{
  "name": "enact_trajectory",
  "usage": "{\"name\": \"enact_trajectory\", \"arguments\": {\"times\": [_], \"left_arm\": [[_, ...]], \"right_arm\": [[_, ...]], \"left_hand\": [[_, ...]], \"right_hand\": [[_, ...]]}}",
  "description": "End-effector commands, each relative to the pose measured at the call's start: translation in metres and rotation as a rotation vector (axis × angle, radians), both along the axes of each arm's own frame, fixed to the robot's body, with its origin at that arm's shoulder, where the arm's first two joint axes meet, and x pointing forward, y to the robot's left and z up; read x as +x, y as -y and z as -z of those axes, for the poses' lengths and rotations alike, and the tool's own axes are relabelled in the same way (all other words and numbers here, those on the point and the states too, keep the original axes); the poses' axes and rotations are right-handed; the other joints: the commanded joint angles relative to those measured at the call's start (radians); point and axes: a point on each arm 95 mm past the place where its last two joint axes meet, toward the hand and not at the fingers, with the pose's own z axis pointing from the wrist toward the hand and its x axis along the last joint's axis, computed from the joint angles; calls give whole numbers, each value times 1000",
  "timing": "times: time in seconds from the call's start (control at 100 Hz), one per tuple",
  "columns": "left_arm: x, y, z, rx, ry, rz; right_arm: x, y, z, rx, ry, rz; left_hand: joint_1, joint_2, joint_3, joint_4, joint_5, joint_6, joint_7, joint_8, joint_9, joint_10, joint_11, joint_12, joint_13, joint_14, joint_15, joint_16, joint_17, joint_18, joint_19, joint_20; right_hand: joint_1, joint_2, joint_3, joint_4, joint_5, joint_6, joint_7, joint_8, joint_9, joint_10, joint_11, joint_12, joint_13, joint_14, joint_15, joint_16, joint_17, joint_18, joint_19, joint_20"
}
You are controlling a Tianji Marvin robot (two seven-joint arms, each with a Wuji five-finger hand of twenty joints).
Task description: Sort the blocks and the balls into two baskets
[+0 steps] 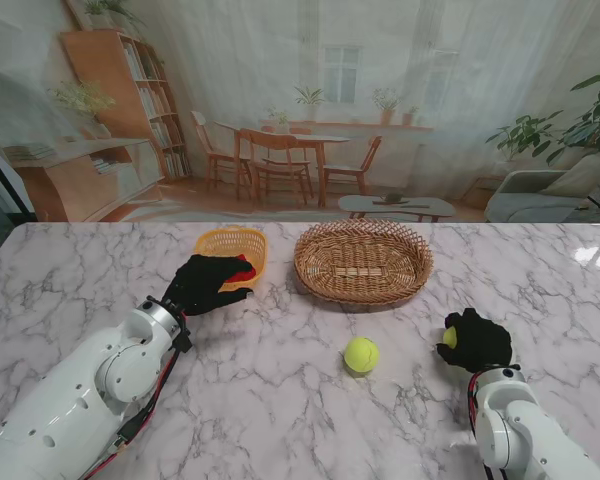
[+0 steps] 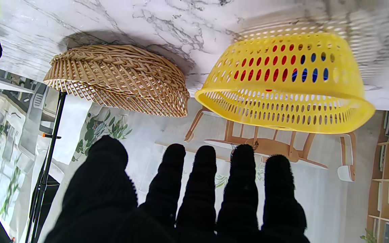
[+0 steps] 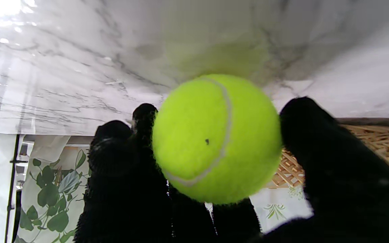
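Observation:
My left hand (image 1: 205,283) hovers at the near edge of the yellow plastic basket (image 1: 232,246). It is open: the left wrist view shows spread fingers (image 2: 204,189) holding nothing. Red blocks (image 2: 258,64) and blue blocks (image 2: 311,72) show through the holes of the yellow basket (image 2: 282,101). My right hand (image 1: 477,342) is shut on a tennis ball (image 1: 449,337) at the right, low over the table. In the right wrist view this ball (image 3: 214,138) sits between the thumb and fingers (image 3: 123,168). A second tennis ball (image 1: 361,354) lies loose on the marble.
A wicker basket (image 1: 362,262) stands right of the yellow one, farther from me than the loose ball; its inside looks bare. The marble table (image 1: 280,400) ends at its far edge just behind both baskets.

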Motion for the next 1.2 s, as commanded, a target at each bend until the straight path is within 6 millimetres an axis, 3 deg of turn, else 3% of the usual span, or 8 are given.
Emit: {"name": "enact_trajectory", "arguments": {"times": [0.0, 0.04, 0.16, 0.36, 0.68, 1.19], "left_arm": [[0, 2, 3, -9, -26, 1], [0, 2, 3, -10, -28, 2], [0, 2, 3, -2, -31, 4], [1, 3, 3, -3, -30, 5], [1, 3, 4, -1, -29, 7], [2, 4, 5, 3, -31, 15]], "right_arm": [[-1, -1, 0, 18, 8, 2], [-1, 0, -2, 19, 20, -1], [-1, 2, -14, 27, 62, -16], [4, 2, -43, 33, 118, -62], [21, -7, -68, 57, 139, -115], [81, -65, -95, 86, 62, -274]], "left_hand": [[5, 43, -22, -20, -22, -3, -18, -10, -11, -5, -7, 13, -15, -3, -18, 3, -20, 25, -28, 20], [5, 42, -22, -19, -21, -2, -17, -10, -10, -3, -7, 13, -14, -3, -18, 3, -20, 26, -29, 20], [5, 41, -22, -19, -18, -3, -15, -9, -9, -4, -8, 13, -14, -4, -18, 3, -21, 27, -30, 20], [4, 42, -22, -20, -22, -2, -18, -10, -8, -6, -8, 12, -13, -3, -19, 3, -20, 28, -32, 20], [3, 42, -22, -20, -23, -2, -19, -11, -8, -5, -8, 12, -13, -3, -19, 2, -19, 25, -33, 20], [4, 42, -22, -20, -21, -3, -18, -11, -7, -5, -8, 13, -12, -3, -19, 2, -20, 26, -35, 21]], "right_hand": [[126, 28, 67, -42, 23, -11, 71, -44, 29, 0, 67, 26, 36, -28, 103, 37, 38, -61, 51, 22], [150, 23, 65, -63, 17, -18, 125, -88, 38, -3, 71, 29, 46, -31, 110, 39, 49, -66, 56, 21], [199, 20, 57, -85, 12, -30, 198, -133, 52, -6, 76, 33, 57, -32, 117, 41, 61, -64, 62, 20], [220, 25, 51, -93, 8, -33, 217, -141, 53, -8, 75, 34, 56, -32, 116, 41, 58, -60, 60, 19], [221, 25, 46, -91, 11, -34, 226, -152, 58, -8, 74, 34, 56, -32, 115, 41, 53, -57, 52, 16], [222, 32, 36, -87, 8, -49, 240, -159, 58, -18, 69, 35, 52, -37, 105, 37, 29, -50, 42, 16]]}}
